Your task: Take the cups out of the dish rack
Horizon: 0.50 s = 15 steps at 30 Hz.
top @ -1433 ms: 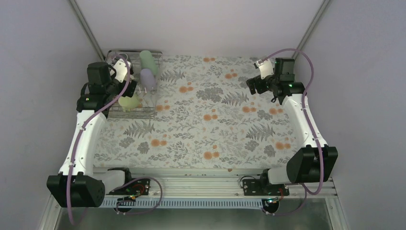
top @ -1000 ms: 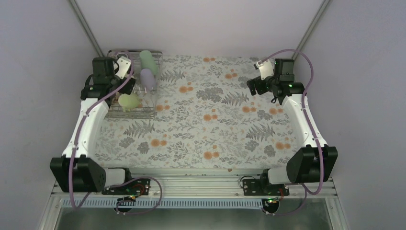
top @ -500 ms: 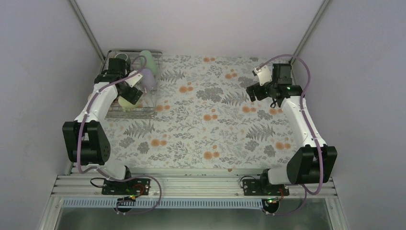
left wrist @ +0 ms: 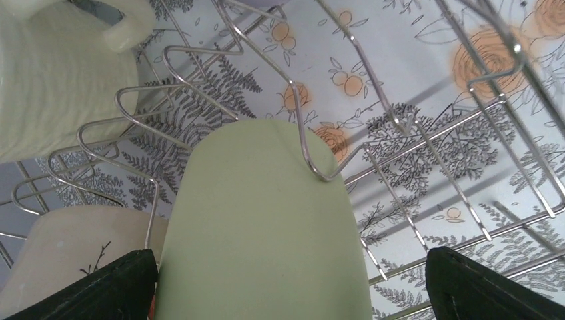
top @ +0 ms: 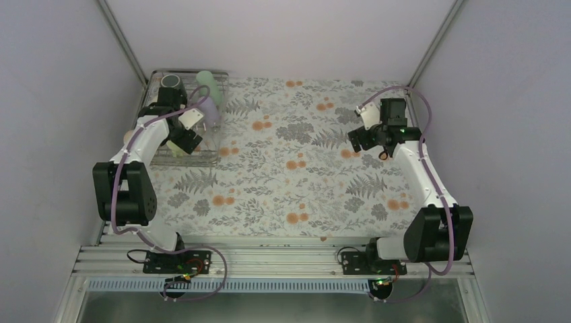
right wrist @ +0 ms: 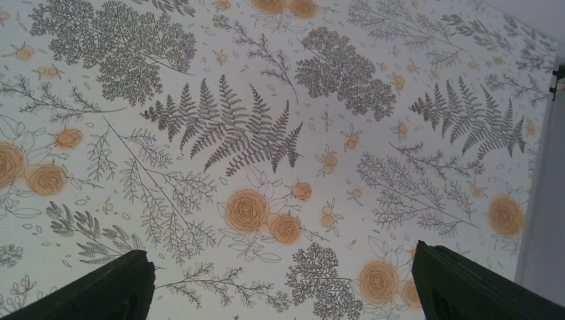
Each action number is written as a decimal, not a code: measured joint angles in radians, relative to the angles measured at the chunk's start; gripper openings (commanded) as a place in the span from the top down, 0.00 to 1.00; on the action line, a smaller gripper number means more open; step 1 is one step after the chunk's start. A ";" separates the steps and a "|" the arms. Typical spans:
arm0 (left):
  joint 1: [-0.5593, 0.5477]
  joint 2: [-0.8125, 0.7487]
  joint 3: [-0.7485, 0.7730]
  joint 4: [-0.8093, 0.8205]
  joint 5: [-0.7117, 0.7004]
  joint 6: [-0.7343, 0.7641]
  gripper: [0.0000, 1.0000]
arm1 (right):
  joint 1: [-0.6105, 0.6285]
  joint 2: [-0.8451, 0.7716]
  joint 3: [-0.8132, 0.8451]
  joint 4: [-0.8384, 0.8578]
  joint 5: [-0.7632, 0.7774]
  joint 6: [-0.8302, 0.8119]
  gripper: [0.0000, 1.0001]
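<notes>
The dish rack (top: pixel 202 161) is a silver wire basket at the table's far left. In it stand a dark mug (top: pixel 171 82), a mint-green tumbler (top: pixel 207 82) and a lilac tumbler (top: pixel 213 108). My left gripper (top: pixel 185 138) is down inside the rack, open. The left wrist view shows it (left wrist: pixel 293 293) straddling the pale yellow-green cup (left wrist: pixel 260 227), which leans on a rack prong (left wrist: pixel 313 160). A cream-yellow mug (left wrist: pixel 53 73) and a beige patterned mug (left wrist: pixel 66 253) sit beside that cup. My right gripper (top: pixel 357 134) hangs open over the cloth, holding nothing (right wrist: pixel 283 287).
A floral tablecloth (top: pixel 289 182) covers the table. Grey walls close in on the left, the back and the right, and the rack stands tight in the far left corner. The arm bases and a metal rail (top: pixel 269 259) run along the near edge.
My left arm turned above the rack and lowered its open gripper around the pale yellow-green cup. My right gripper drifted slightly nearer and lower.
</notes>
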State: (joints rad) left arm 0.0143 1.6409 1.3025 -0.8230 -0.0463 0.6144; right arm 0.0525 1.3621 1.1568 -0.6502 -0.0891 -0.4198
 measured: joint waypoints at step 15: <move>0.010 0.057 0.002 -0.013 -0.114 -0.009 0.38 | 0.000 -0.010 -0.024 0.008 0.001 -0.003 0.00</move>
State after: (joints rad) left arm 0.0238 1.6978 1.3045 -0.8356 -0.1600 0.6056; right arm 0.0528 1.3518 1.1324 -0.6426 -0.0879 -0.4229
